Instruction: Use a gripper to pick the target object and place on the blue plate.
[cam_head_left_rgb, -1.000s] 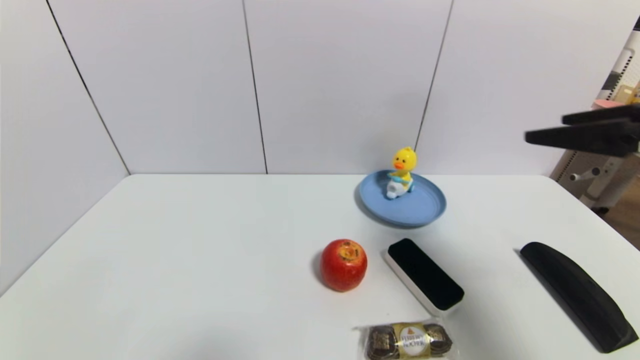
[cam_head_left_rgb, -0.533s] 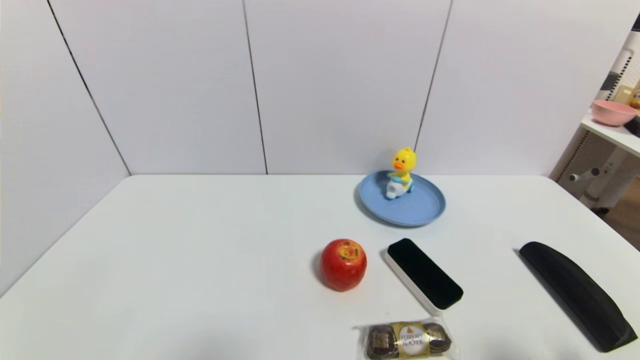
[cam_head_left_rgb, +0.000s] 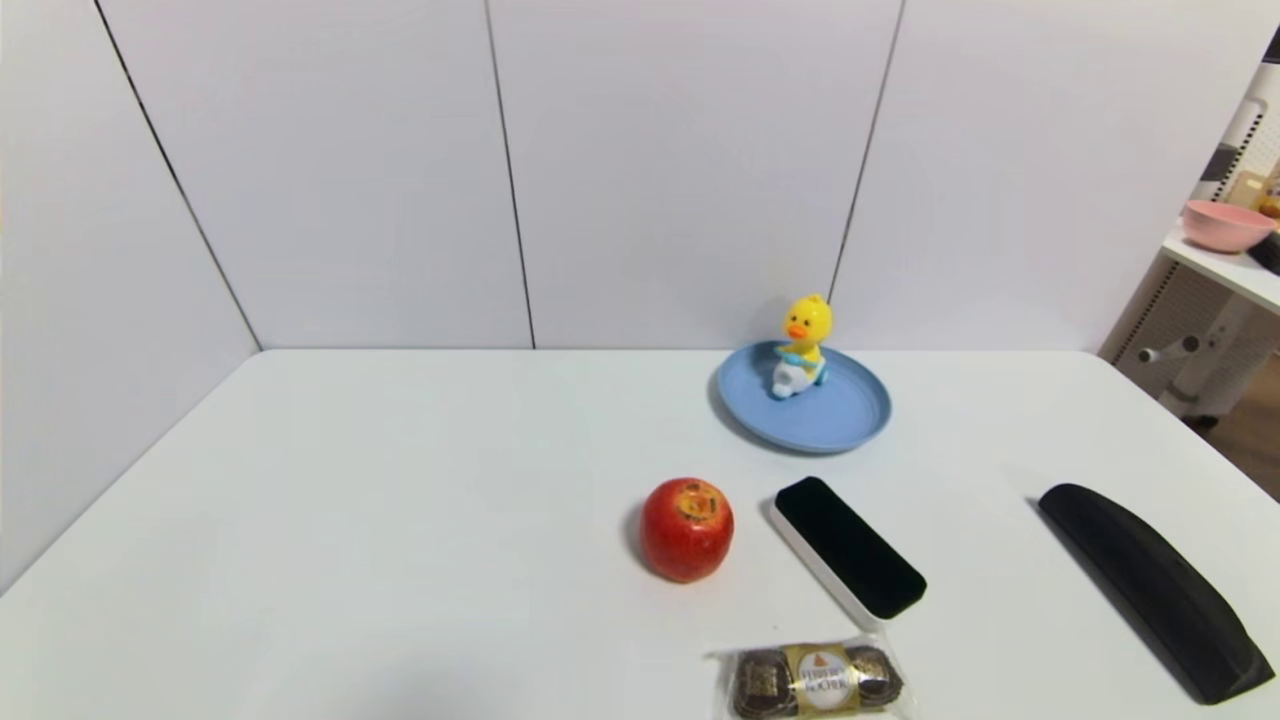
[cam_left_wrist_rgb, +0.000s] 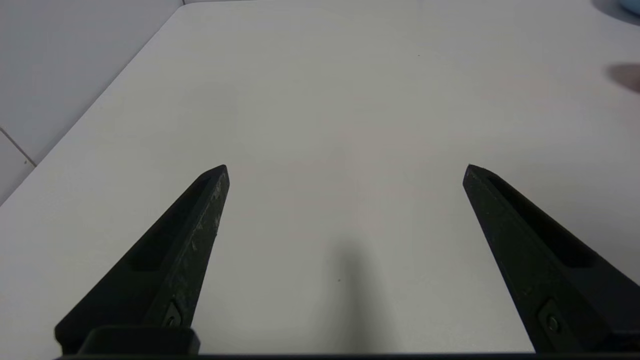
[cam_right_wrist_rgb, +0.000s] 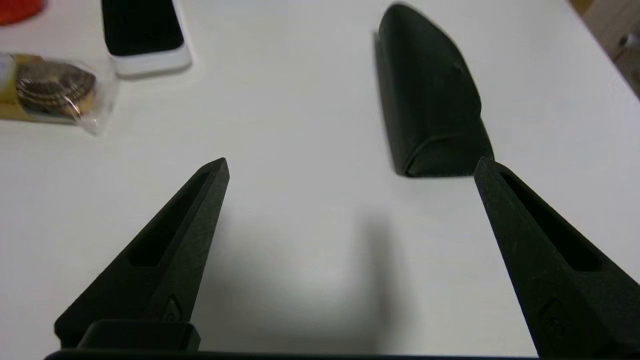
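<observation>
The right claw hangs released over bare white counter, its two black fingers spread wide with nothing between them. Beyond its tips, a long black case lies at the upper right of the right wrist frame, and a wrapped pack of chocolates and a white-edged black eraser block sit at the upper left. The left claw is likewise released and empty above the counter. Neither claw shows in the head view. There the yellow duck toy stands upright near the middle of the blue plate, right of centre. A red apple sits lower, near the eraser block.
</observation>
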